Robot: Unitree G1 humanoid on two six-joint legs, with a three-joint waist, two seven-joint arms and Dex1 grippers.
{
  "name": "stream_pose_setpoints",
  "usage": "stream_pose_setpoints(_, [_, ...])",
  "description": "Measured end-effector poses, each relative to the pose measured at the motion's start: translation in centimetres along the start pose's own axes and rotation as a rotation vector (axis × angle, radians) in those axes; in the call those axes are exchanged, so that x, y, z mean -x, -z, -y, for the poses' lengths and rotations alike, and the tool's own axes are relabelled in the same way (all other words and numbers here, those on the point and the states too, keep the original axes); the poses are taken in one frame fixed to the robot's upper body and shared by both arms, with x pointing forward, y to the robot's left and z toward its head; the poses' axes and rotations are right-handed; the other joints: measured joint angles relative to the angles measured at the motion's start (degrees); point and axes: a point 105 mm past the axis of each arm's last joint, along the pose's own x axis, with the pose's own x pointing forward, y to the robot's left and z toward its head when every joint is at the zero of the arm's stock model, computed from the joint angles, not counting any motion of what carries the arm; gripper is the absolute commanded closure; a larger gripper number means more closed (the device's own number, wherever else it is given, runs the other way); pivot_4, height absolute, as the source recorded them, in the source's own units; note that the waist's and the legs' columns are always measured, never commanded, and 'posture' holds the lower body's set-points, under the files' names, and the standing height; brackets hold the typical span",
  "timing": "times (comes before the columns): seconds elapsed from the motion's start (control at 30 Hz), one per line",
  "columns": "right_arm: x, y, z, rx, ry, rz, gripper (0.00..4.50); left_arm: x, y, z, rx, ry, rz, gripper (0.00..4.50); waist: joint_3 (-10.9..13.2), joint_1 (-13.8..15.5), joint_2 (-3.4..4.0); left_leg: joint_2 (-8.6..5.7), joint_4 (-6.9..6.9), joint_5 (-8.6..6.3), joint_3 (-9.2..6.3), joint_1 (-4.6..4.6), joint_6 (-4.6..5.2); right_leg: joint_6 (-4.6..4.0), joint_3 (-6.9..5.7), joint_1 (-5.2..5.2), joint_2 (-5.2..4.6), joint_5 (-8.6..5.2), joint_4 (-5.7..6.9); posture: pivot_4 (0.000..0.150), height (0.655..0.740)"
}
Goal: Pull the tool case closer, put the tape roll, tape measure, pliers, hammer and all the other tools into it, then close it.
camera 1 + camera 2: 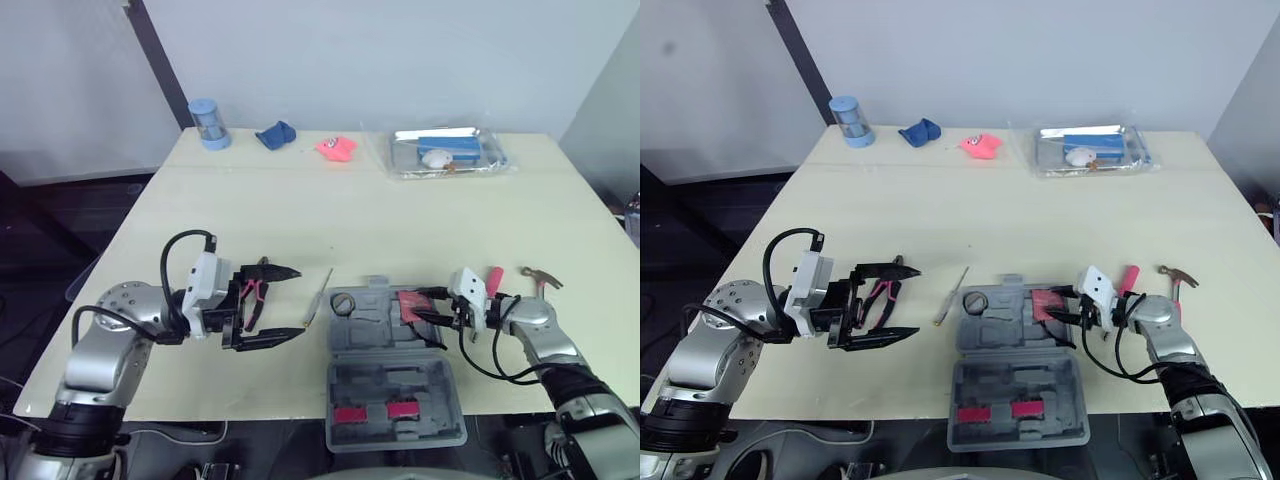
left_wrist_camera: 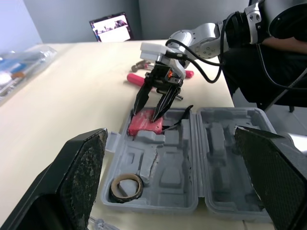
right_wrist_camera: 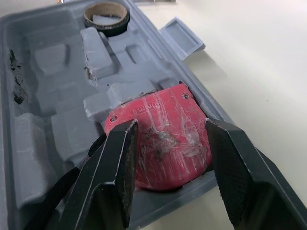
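The grey tool case [image 1: 378, 322] lies open at the table's near edge. In its far half sit the tape roll [image 1: 343, 303] and the red tape measure [image 3: 160, 122]. My right gripper [image 1: 410, 306] is partly closed around the tape measure, one finger [image 3: 117, 163] on each side of it. My left gripper [image 1: 298, 303] is open wide, left of the case, and its fingers [image 2: 79, 177] hold nothing. The pink-handled pliers [image 1: 252, 292] lie on the table in the span of the left fingers. A thin metal tool [image 1: 318, 297] lies between left gripper and case. The hammer [image 1: 541, 277] and a pink-handled tool [image 1: 493, 278] lie right of the case.
Along the far edge stand a blue cup [image 1: 208, 124], a blue cloth [image 1: 275, 134], a pink object [image 1: 337, 148] and a clear plastic tray [image 1: 447, 152]. The case's near end [image 1: 440, 400] overhangs the table's front edge.
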Motion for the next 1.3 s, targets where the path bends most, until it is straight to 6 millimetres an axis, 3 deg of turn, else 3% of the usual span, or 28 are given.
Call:
stream_pose_setpoints(0.23, [0.3,-0.8,0.1,0.023,0.065,0.009,2.17,-0.2,0.5,-0.1,0.008,-0.038,0.003,0.00,-0.32,-0.01,0.11,-0.04,-0.10,0.00,-0.03,-0.06,-0.02,-0.05,0.13,-0.04,-0.23,-0.03,-0.07,0.150,0.7400])
stream_pose_setpoints(0.4, [1.6,-1.7,-0.2,0.034,0.145,0.082,2.17,-0.1,1.0,-0.1,0.033,-0.087,0.006,0.00,0.45,0.01,1.23,-0.08,-0.16,0.00,-0.03,-0.35,-0.01,-0.02,0.15,-0.26,-0.28,-0.02,-0.07,0.150,0.7400])
stream_pose_setpoints(0.53, [4.9,-3.3,-0.8,0.047,0.232,0.172,2.17,1.0,1.4,-0.4,0.071,-0.195,0.007,0.00,0.56,0.07,1.43,-0.08,-0.11,0.23,-0.05,-1.49,-0.38,-0.01,0.14,-1.44,-0.22,-0.01,0.02,0.150,0.7400])
stream_pose_setpoints(0.7, [9.2,-4.5,-1.3,0.050,0.348,0.240,2.17,2.7,1.7,-0.8,0.115,-0.345,0.026,0.00,0.57,0.07,1.40,-0.10,-0.08,0.21,-0.04,-1.92,-0.34,0.01,0.12,-1.78,-0.20,0.00,-0.04,0.150,0.7400])
stream_pose_setpoints(0.87, [14.5,-2.0,-1.3,-0.028,0.530,0.200,2.17,5.1,3.1,-1.3,0.178,-0.546,0.027,0.00,0.60,0.42,1.34,-0.11,-0.08,0.10,-0.05,-1.90,-0.14,0.01,0.07,-1.76,-0.18,0.00,-0.02,0.150,0.7400])
stream_pose_setpoints(1.0, [20.8,2.0,-1.4,-0.152,0.780,0.137,2.17,8.8,6.0,-0.3,0.271,-0.753,-0.038,0.00,0.60,0.29,1.35,-0.11,-0.11,0.09,0.00,-1.85,-0.13,0.00,0.09,-1.73,-0.11,-0.01,-0.04,0.150,0.7400])
stream_pose_setpoints(1.1, [24.1,4.0,-2.0,-0.232,0.916,0.114,1.32,10.7,7.9,1.2,0.337,-0.841,-0.085,0.00,0.64,0.03,1.27,-0.08,-0.11,0.09,0.03,-1.83,-0.12,0.00,0.14,-1.73,-0.11,-0.01,-0.04,0.150,0.7400])
stream_pose_setpoints(1.17, [25.5,4.8,-2.1,-0.263,0.984,0.110,0.29,11.5,8.5,2.0,0.355,-0.878,-0.093,0.00,0.65,-0.01,1.25,-0.08,-0.11,0.09,0.05,-1.72,-0.12,0.00,0.17,-1.62,-0.12,-0.01,-0.03,0.150,0.7400])
stream_pose_setpoints(1.2, [26.6,5.5,-2.2,-0.287,1.039,0.102,0.05,12.3,9.0,2.5,0.372,-0.914,-0.105,0.00,0.66,0.02,1.23,-0.08,-0.11,0.08,0.08,-1.53,-0.11,-0.02,0.19,-1.47,-0.13,-0.03,-0.04,0.150,0.7400])
stream_pose_setpoints(1.3, [28.6,6.9,-2.8,-0.335,1.124,0.075,0.05,14.1,10.7,4.1,0.425,-0.990,-0.147,0.00,0.73,0.08,1.18,-0.07,-0.24,0.06,0.11,-1.12,-0.09,-0.21,0.23,-1.09,-0.14,-0.15,-0.10,0.150,0.7400])
